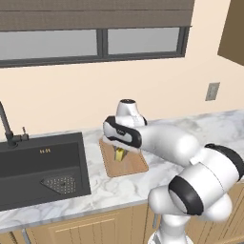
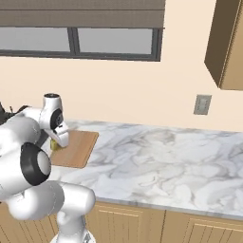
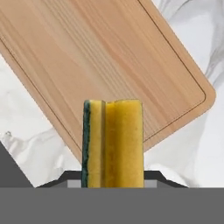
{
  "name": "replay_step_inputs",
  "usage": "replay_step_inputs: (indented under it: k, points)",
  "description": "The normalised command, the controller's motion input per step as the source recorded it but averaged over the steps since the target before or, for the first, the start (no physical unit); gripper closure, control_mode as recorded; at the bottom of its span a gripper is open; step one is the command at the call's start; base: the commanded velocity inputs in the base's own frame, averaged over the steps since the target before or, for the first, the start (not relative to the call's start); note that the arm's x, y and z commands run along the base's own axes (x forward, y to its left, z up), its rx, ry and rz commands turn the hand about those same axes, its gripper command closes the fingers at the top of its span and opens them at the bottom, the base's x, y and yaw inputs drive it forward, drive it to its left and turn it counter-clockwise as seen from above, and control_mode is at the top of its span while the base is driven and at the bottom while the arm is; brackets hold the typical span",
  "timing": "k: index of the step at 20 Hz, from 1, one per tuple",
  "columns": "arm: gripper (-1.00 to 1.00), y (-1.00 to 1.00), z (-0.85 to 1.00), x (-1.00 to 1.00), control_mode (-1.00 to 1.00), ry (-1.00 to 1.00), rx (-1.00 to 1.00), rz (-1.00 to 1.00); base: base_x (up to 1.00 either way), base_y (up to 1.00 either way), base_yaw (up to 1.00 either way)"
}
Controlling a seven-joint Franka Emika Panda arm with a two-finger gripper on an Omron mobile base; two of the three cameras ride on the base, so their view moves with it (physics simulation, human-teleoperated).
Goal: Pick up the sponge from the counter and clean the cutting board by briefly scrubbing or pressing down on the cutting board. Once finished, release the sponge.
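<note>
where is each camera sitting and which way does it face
Left base view: behind the arm's left, looking forward and down at the sink, board and counter; arm rises lower right.
Right base view: behind its right, facing the same board; arm lower left.
Hand view: on the hand, looking along the fingers at the held sponge over the board.
All three share board and sponge.

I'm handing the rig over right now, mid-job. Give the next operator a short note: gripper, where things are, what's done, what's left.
Gripper: shut on the sponge, yellow body with its green face to one side.
Cutting board: flat on the counter, right of the sink.
Sponge hangs over the board; contact cannot be told from these views.
Done: sponge picked up and brought to the board.
Left: press or scrub briefly, then release the sponge.
</note>
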Motion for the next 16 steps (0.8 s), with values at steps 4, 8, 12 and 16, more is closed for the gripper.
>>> replay_step_inputs:
  k: [4, 8, 12, 16]
  points:
    - [1.00, -0.14, -0.35, 0.24, -1.00, 0.17, 0.00, -0.20, 0.00, 0.00, 0.00]
    - [1.00, -0.04, -0.29, 0.03, -1.00, 0.08, 0.00, -0.30, 0.00, 0.00, 0.00]
    - [1.00, -0.07, -0.26, 0.00, -1.00, 0.00, 0.00, -0.35, 0.00, 0.00, 0.00]
    - [1.00, -0.09, -0.19, -0.02, -1.00, -0.02, -0.02, -0.35, 0.00, 0.00, 0.00]
